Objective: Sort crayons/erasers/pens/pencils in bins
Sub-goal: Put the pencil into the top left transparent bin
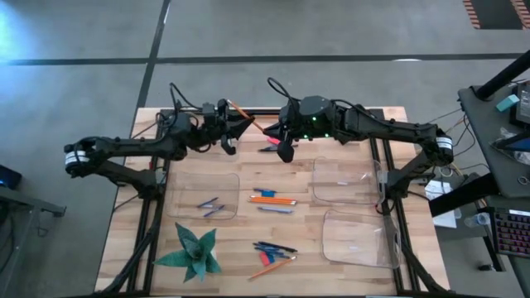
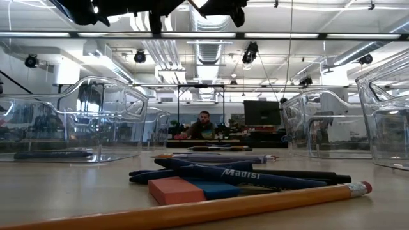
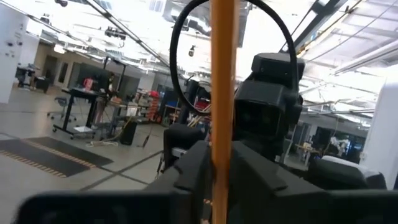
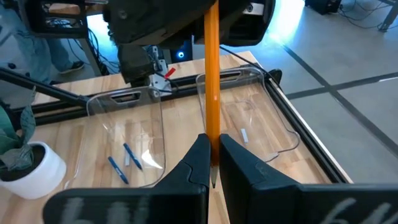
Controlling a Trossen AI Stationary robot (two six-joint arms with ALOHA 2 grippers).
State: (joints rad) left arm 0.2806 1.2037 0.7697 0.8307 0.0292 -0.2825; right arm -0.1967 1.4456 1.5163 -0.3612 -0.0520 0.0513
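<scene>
Above the table's far side, the right gripper (image 4: 212,165) is pinching one end of an orange pencil (image 4: 211,81) whose long axis is running straight to the left gripper (image 3: 222,171), which is closing around its middle

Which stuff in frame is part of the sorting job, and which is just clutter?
Job: bins; crayons in the left bin; loose pencils, pens and eraser on the table; held pencil, gripped by right gripper, with left gripper closing on it, above the table.
Clutter: green potted plant; person and monitor in the room behind.
</scene>
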